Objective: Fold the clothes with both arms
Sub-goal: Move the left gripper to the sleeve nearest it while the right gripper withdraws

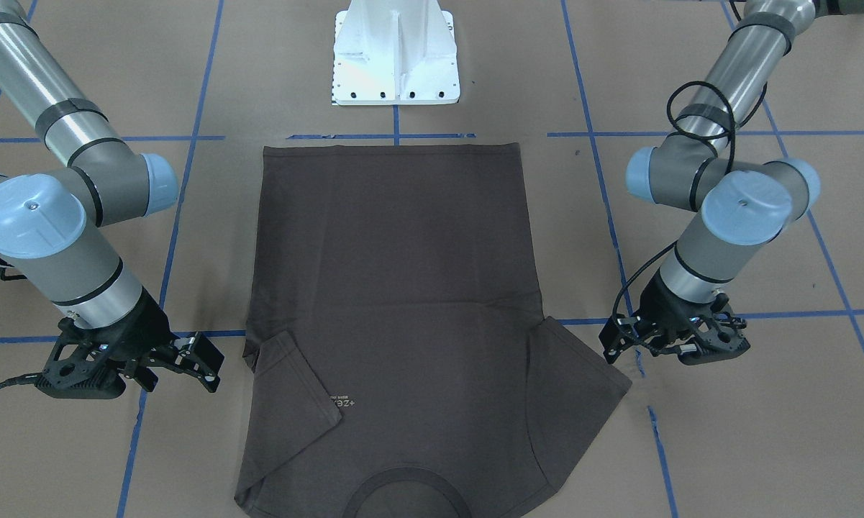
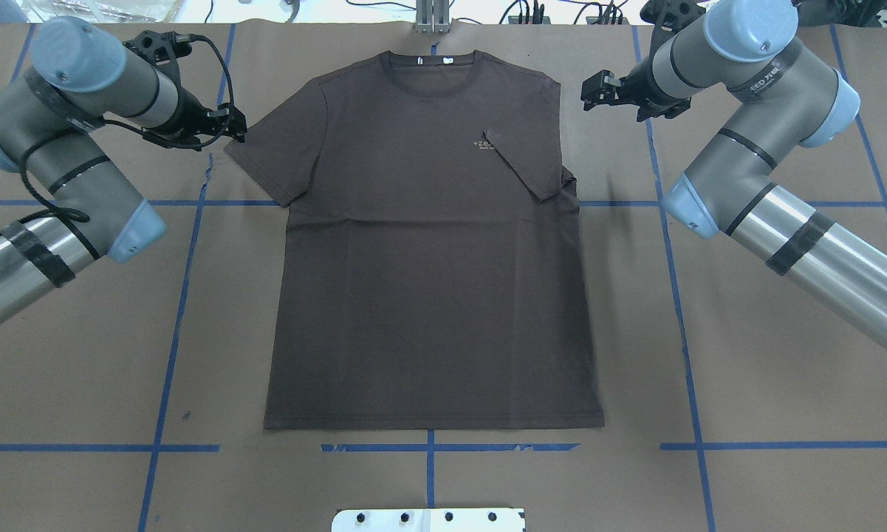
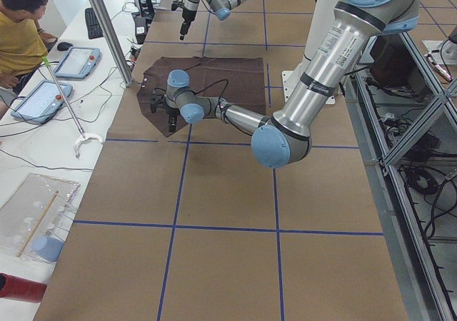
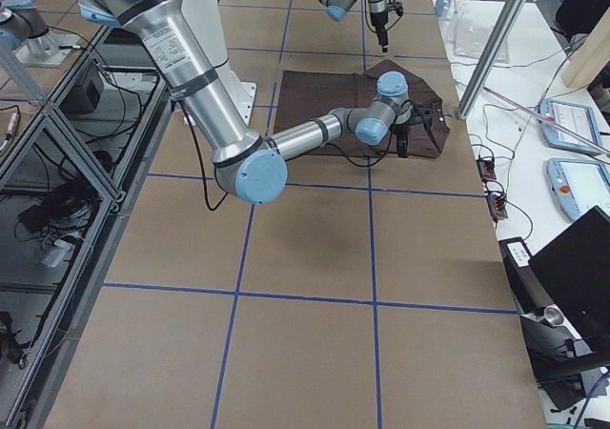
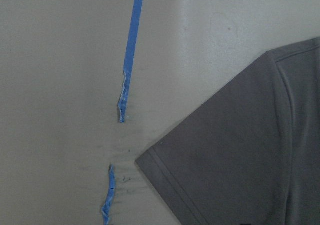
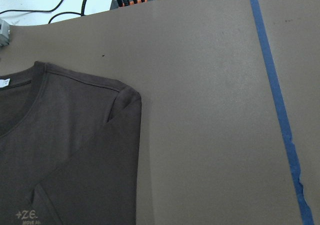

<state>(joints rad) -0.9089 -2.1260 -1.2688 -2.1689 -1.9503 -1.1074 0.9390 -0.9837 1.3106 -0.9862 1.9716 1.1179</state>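
While the T-shirt [image 2: 428, 258] lay flat and face up on the brown bench [image 2: 746, 384], its hem sat nearest the white pedestal base [image 2: 428, 519] and its ribbed collar [image 2: 430, 70] farthest from it. One sleeve was folded inward over the chest, its edge crossing the small pale lettering [image 2: 481, 143]; the other sleeve [image 2: 269, 159] was spread out flat. The left end effector [image 2: 225, 127] hung just beside the cuff corner of the spread sleeve, apart from the cloth, fingers parted and holding nothing. The right end effector [image 2: 594, 87] hung near the shoulder on the folded-sleeve side, clear of the shirt; its fingers also appeared parted and empty. Blue tape lines [image 2: 181, 295] crossed the bench on both sides of the shirt. A torn stretch of tape [image 5: 120, 110] lay close to the spread sleeve's cuff. Two white neck tags [image 2: 434, 60] showed inside the collar.
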